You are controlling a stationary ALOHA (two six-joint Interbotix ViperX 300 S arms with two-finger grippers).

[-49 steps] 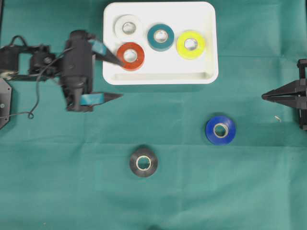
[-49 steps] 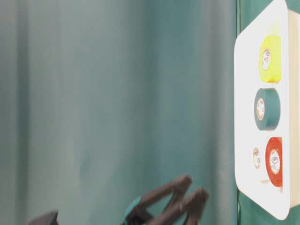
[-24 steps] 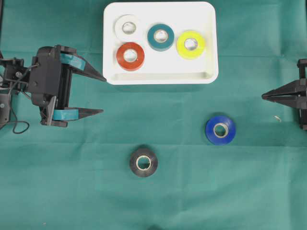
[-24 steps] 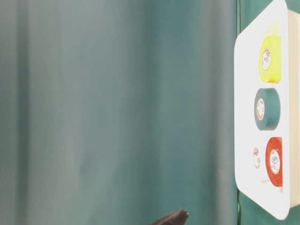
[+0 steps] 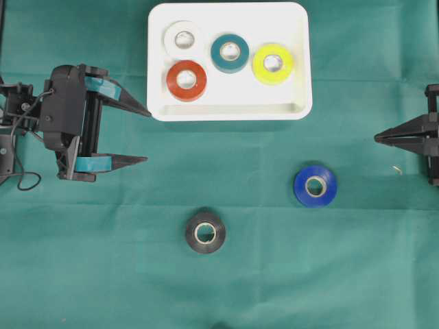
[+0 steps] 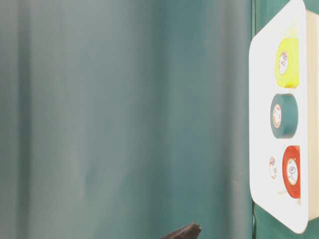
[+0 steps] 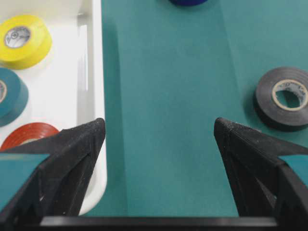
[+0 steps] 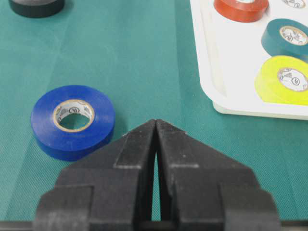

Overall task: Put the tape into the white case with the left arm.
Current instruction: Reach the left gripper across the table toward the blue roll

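Note:
The white case (image 5: pixel 230 111) sits at the back middle and holds several tape rolls: white (image 5: pixel 182 38), red (image 5: pixel 186 79), teal (image 5: pixel 230 52) and yellow (image 5: pixel 273 63). On the green cloth lie a blue tape (image 5: pixel 315 186) and a black tape (image 5: pixel 205 232). My left gripper (image 5: pixel 147 136) hovers left of the case, open and empty, its far finger beside the case's front left corner. In the left wrist view its gap (image 7: pixel 159 124) frames bare cloth, with the black tape (image 7: pixel 285 97) off to the right. My right gripper (image 5: pixel 376 138) stays shut at the right edge.
The right wrist view shows the blue tape (image 8: pixel 72 120) just left of the shut right gripper (image 8: pixel 156 121) and the case (image 8: pixel 207 62) to its right. A dark fingertip (image 6: pixel 182 232) pokes into the bottom of the table-level view.
One second ago my left gripper's far finger reached over the case by the red roll. It drew back to the left, still open, and has held still since. The right arm has not moved.

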